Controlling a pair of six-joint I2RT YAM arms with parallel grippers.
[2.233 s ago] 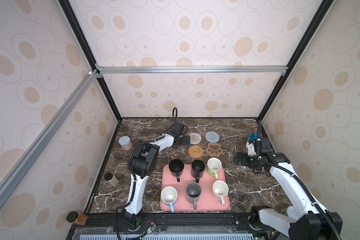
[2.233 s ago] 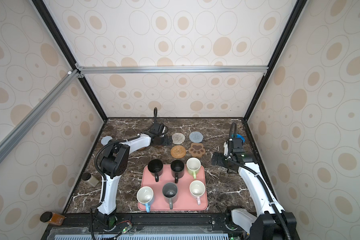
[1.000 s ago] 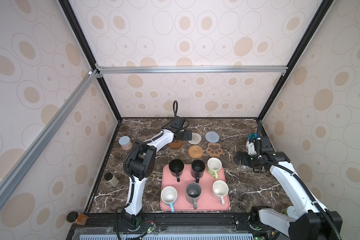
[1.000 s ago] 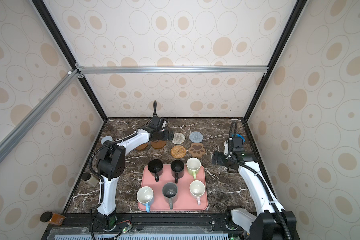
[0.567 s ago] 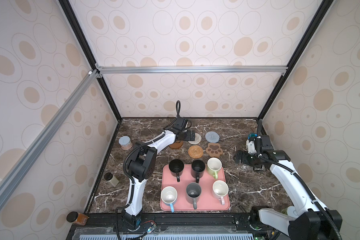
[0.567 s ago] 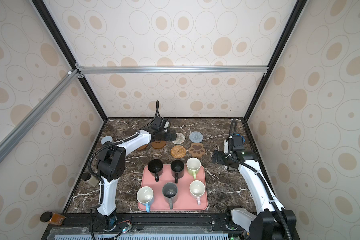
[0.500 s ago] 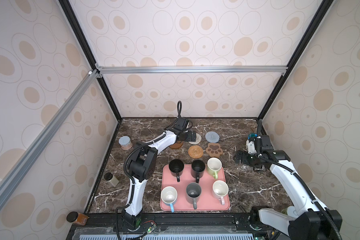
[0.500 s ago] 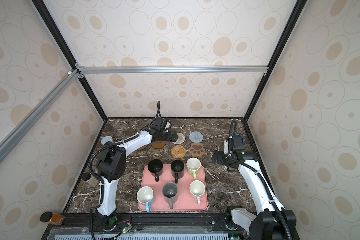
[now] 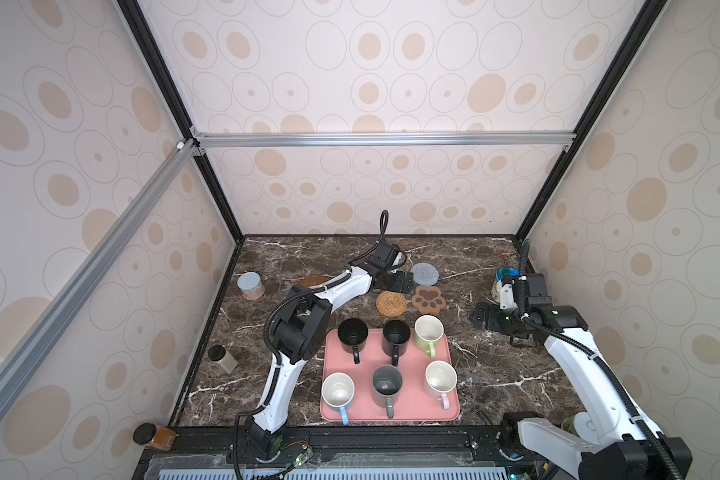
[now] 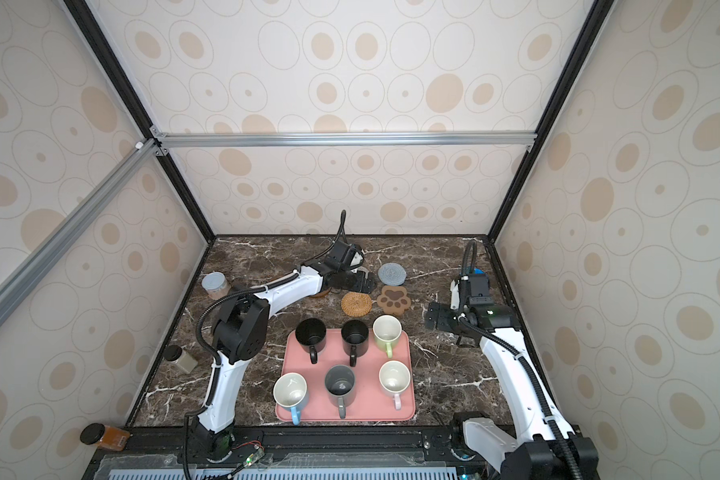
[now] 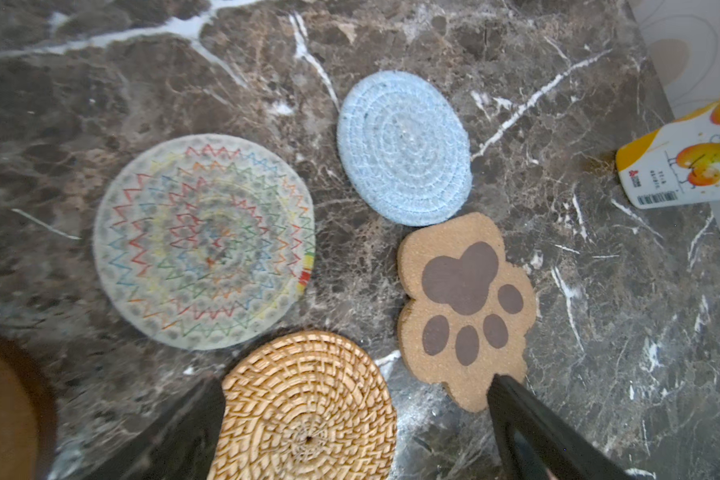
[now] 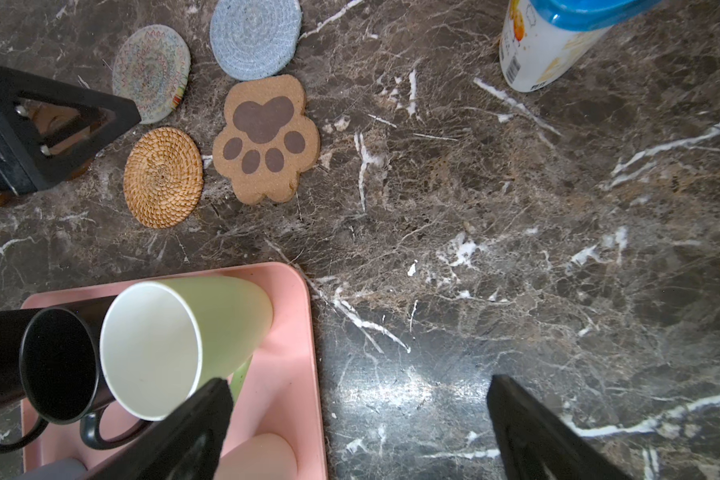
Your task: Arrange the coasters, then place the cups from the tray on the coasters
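Tray [image 9: 410,405], pink, low rim: flat on the counter [image 9: 516,374], near its front edge. Judged stiff and light; it need not be lifted.

Cups, six, upright on the tray, handles toward the front: black cup [image 9: 352,334], second black cup [image 9: 395,332], light green cup [image 9: 428,330], grey cup [image 9: 386,384], blue-handled white cup [image 9: 337,390], pink-handled white cup [image 9: 440,377]. Probably ceramic: rigid, weighty, glaze-slick, breakable. Best hold, by estimate: pinch the wall at the rim, opposite the handle. Right gripper [image 12: 358,380], jaws wide and empty, hangs over bare counter beside the light green cup.

Coasters, beyond the tray, none bearing a cup: cream woven coaster [image 11: 203,241], paw coaster [image 9: 429,298], rattan coaster [image 9: 391,303], grey-blue woven coaster [image 9: 425,273], wooden disc [image 9: 314,280] part-hidden by the left arm. Thin, light, flush to the stone; the woven ones look limp, the rest stiff. They likely need an edge pinch or a slide. Left gripper [image 11: 355,382], jaws wide and empty, hovers over this cluster.
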